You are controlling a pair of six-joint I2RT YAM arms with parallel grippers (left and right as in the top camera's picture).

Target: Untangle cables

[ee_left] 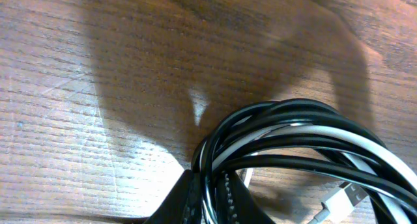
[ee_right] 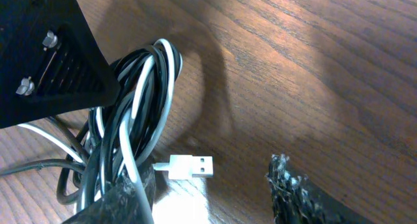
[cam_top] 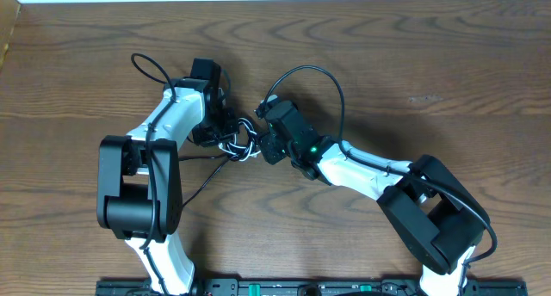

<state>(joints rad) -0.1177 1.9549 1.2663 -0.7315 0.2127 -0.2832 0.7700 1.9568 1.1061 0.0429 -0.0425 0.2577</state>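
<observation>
Overhead, the left arm [cam_top: 146, 171] rises from the near-left edge of the table [cam_top: 448, 55], folds at its elbow and reaches toward the far middle. The left gripper [cam_top: 222, 132] sits low over the wood with its jaws closed tight on the cables [cam_top: 242, 146]. Its wrist view shows black cords [ee_left: 287, 113] and a white cord [ee_left: 306, 129] looped together and pinched between the dark fingertips at the near edge of the picture. The knotted bundle lies on the table near the middle, between the two grippers. One thin black strand trails from it toward the near left, passing beside the left arm. A white plug [ee_right: 190, 165] lies flat on the wood just beside the bundle. On the right, the right arm [cam_top: 370, 174] stretches low and long from the near-right corner toward the left. The right gripper [cam_top: 269, 143] has its jaws standing apart. One finger [ee_right: 120, 201] is right against the bundle, the other is clear of it, and the plug shows in the gap between them.
</observation>
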